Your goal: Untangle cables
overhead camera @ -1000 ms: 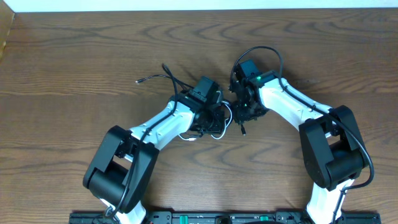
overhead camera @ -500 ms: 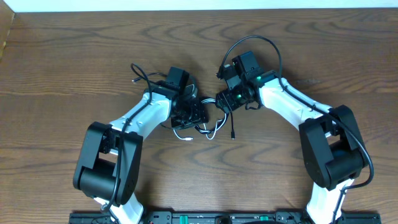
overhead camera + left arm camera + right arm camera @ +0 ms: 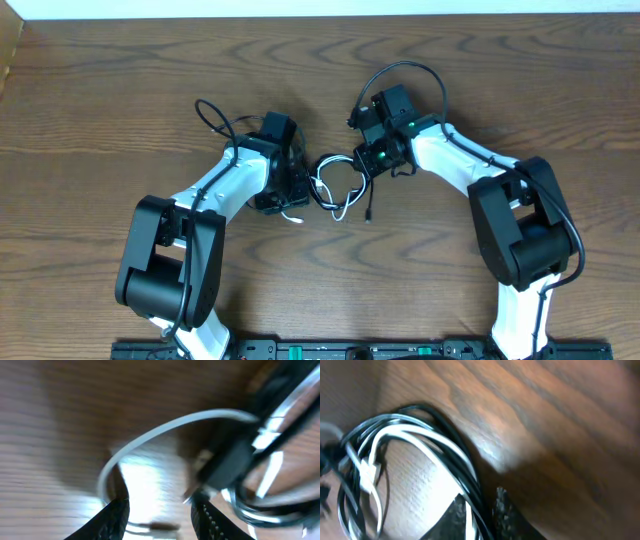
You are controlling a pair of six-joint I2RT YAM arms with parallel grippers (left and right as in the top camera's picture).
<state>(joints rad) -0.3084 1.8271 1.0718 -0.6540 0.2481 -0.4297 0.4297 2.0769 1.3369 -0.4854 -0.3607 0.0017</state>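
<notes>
Nearest you, a black plug trails off the cables, which are coiled in a round loop between your two grippers. The left gripper sits just left of the coil with its jaws spread; a white loop arcs past and nothing looks pinched. Slightly farther off, the right gripper is nipping black strands at the coil's right edge, so the pull likely goes rightward.

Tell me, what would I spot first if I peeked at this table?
A round coil of black and white cables lies in the middle of the wooden table, between two robot arms. The right claw pinches the bundle. The left claw is open beside a curving white cable.
</notes>
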